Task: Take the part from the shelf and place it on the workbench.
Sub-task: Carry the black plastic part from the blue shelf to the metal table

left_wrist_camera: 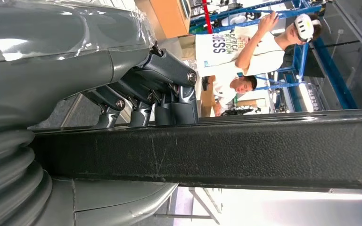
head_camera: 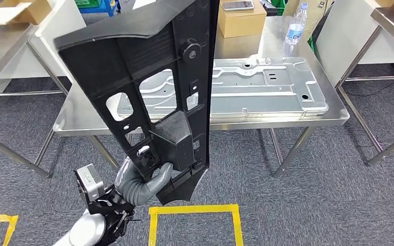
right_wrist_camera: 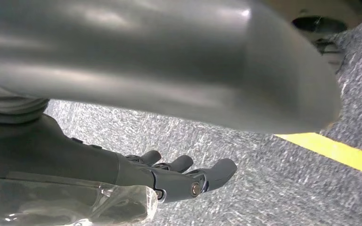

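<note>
While your left hand (head_camera: pixel 142 180) grips the black part (head_camera: pixel 149 77) upright before the metal table (head_camera: pixel 282 120), your right hand (right_wrist_camera: pixel 169 176) hangs empty, fingers loosely apart.

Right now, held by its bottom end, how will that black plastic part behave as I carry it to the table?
The black part looks rigid: ribbed, and it stands upright without sagging. Probably light for its size, given the cutouts. Since the left hand grips it low, it may tend to tip; the fingers wrap one edge, so move slowly.

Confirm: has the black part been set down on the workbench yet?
No: the left hand holds the black part upright in the air, in front of the workbench.
</note>
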You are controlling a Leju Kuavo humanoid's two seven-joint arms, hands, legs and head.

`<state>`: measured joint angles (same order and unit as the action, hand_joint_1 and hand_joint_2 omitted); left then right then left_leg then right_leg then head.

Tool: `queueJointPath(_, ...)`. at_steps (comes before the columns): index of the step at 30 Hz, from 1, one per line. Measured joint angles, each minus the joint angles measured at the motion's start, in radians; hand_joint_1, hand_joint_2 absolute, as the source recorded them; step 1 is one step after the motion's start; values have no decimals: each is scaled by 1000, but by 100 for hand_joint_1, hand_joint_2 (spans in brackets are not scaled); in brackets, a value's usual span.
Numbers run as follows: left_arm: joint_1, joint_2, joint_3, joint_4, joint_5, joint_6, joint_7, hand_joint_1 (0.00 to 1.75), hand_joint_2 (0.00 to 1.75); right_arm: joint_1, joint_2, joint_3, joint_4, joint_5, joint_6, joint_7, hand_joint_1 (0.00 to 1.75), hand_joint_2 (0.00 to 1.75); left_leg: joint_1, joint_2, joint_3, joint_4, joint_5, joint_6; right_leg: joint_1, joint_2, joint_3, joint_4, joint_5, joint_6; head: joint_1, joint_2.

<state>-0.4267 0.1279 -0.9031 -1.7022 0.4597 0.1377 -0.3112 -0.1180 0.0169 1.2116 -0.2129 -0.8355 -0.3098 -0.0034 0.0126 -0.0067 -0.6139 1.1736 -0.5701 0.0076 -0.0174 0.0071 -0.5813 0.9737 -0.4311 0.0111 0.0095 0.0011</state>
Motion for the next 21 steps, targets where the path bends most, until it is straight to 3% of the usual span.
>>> queueJointPath(1,0,0,0,0,0,0,0,175,175,0,0,0,0,0,0,0,0,0,0,0,-43,68,-18,-1,1,0,5,0,-5,-2,0,0)
queueJointPath(2,1,0,0,0,0,0,0,175,175,1,1,0,0,0,0,0,0,0,0,0,-71,102,-16,0,2,0,12,0,-11,-2,0,0)
queueJointPath(3,1,1,0,0,0,-1,0,175,175,2,1,0,0,0,0,0,0,0,0,0,-78,93,8,2,3,1,21,0,-17,-2,0,0)
queueJointPath(5,0,1,0,0,0,-2,0,175,175,2,1,0,0,0,0,0,0,0,-4,0,-38,-37,102,15,4,3,43,-1,-32,1,0,0)
queueJointPath(7,-2,1,0,0,0,-2,0,175,175,0,4,0,0,1,0,0,0,0,-14,1,10,-163,160,33,6,3,58,-3,-44,10,0,0)
queueJointPath(9,-3,1,0,0,1,-2,0,175,175,0,6,0,0,1,0,0,0,0,-22,0,23,-200,159,49,5,1,64,-5,-45,25,-1,0)
queueJointPath(12,-4,1,0,0,1,-2,0,175,175,0,8,0,0,1,0,0,0,0,-15,-7,51,-225,157,62,3,-3,67,16,-46,43,-1,0)
queueJointPath(14,-5,0,0,0,1,-2,0,175,175,-3,8,0,0,1,-1,0,0,0,-10,-9,74,-234,154,67,3,-3,24,104,-92,49,0,0)
queueJointPath(16,-4,0,-1,0,1,-2,0,175,175,-2,8,0,0,1,-1,0,0,0,-12,-9,86,-235,144,70,3,-3,-58,234,-140,53,2,0)
queueJointPath(17,-3,0,-1,0,2,-3,0,175,175,-1,8,0,0,1,0,0,0,0,-13,-9,93,-235,137,70,3,-3,-91,272,-144,53,2,0)
queueJointPath(18,-2,0,-2,0,2,-3,0,175,175,1,8,0,0,1,0,0,0,0,-15,-10,102,-235,130,70,3,-3,-108,273,-125,52,2,0)
queueJointPath(19,-2,0,-2,0,4,-3,0,175,175,2,8,0,0,1,0,0,0,0,-17,-10,114,-235,121,70,4,-3,-105,234,-85,50,2,0)
queueJointPath(21,-2,0,-2,0,6,-3,0,175,175,2,6,0,0,1,0,0,0,0,-19,-10,140,-236,101,67,9,-3,-63,94,14,37,1,0)
